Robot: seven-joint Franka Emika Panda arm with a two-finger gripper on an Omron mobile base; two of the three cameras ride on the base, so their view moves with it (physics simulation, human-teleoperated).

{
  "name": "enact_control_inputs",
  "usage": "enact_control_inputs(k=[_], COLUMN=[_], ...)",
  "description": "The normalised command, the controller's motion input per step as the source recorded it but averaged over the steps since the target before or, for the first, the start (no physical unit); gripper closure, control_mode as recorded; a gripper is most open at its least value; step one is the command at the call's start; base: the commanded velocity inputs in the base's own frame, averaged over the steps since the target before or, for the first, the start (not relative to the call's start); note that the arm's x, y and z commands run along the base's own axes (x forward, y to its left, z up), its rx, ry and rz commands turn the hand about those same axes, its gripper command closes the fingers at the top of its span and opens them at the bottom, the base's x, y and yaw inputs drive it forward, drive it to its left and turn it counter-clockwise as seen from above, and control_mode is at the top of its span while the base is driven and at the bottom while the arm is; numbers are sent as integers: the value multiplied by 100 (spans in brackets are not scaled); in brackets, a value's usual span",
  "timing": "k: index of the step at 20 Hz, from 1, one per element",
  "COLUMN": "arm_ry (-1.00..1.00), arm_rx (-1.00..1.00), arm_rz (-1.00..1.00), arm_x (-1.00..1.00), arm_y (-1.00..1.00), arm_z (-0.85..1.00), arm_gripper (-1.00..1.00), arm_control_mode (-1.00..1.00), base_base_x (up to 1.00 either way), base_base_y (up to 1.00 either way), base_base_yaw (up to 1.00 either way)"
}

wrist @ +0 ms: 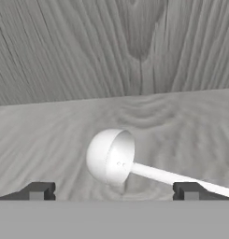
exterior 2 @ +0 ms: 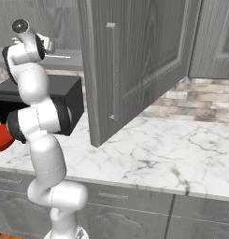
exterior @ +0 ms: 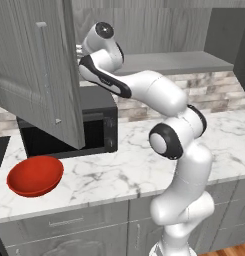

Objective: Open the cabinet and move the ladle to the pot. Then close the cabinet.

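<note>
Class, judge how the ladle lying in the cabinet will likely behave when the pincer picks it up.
The ladle looks like rigid plastic, so probably stiff. Its smooth thin handle may slip between the fingertips. Its round bowl looks heavier than the handle, so it may tip bowl-down or roll if nudged.

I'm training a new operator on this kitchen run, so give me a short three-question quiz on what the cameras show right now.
1. True or false: the cabinet door stands open.
2. Multiple choice: in the hand view, the ladle lies A) on a grey wood-grain shelf, B) in a red bowl, C) on the marble counter.
3. Fill in: the end effector is ____, with nothing between its fingertips.

Key: 1 true; 2 A; 3 open. The red bowl sits on the marble counter, in front of the black microwave.
</note>
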Motion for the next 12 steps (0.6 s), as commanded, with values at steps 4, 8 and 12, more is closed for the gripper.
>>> enact_control_inputs(k=[4,8,12], arm_ry=[0,0,0], arm_rx=[0,0,0], arm_rz=[0,0,0], arm_x=[13,17,23], arm_y=[3,1,3], arm_z=[-6,-9,-14], arm_gripper=[-100,-100,-100], arm_control_mode=[-100,-100,-100], base_base_x=[0,0,0], base_base_y=[0,0,0], base_base_yaw=[0,0,0])
